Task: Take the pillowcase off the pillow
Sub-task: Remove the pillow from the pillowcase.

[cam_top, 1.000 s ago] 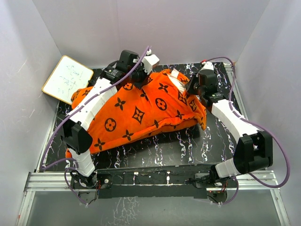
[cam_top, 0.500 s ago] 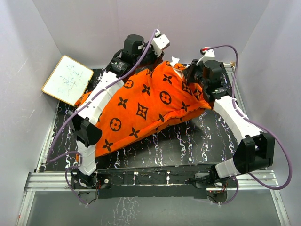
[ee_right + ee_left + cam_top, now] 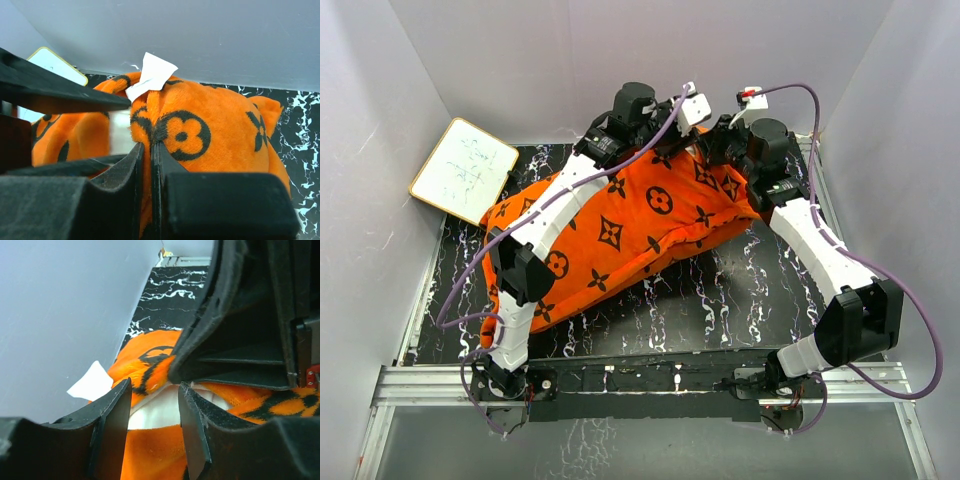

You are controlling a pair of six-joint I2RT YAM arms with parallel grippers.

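Near edge: more of the bare black marbled bench [image 3: 720, 300] shows on the right than a second ago, because the bundle has drawn off toward the far edge.
Pillowcase: the orange monogram pillowcase [image 3: 630, 225] runs from the near-left corner, where its low end rests on the bench, up to a raised far end.
Change: over the last second that far end has risen and drawn back toward the far edge, and both my arms have travelled with it.
Right: the right gripper [image 3: 147, 146] is clenched on a plush fold just below the white tag [image 3: 150, 75].
Left: the left gripper [image 3: 154, 390] has its fingers parted at the cover's mouth. I cannot tell whether they pinch anything.
Pillow: a white strip, which I take for the pillow [image 3: 155, 412], shows at that mouth. The rest stays inside.
Meaning: I judge this a lift, not yet a stripping.
Far-left corner: the whiteboard [image 3: 463, 168] is unmoved.
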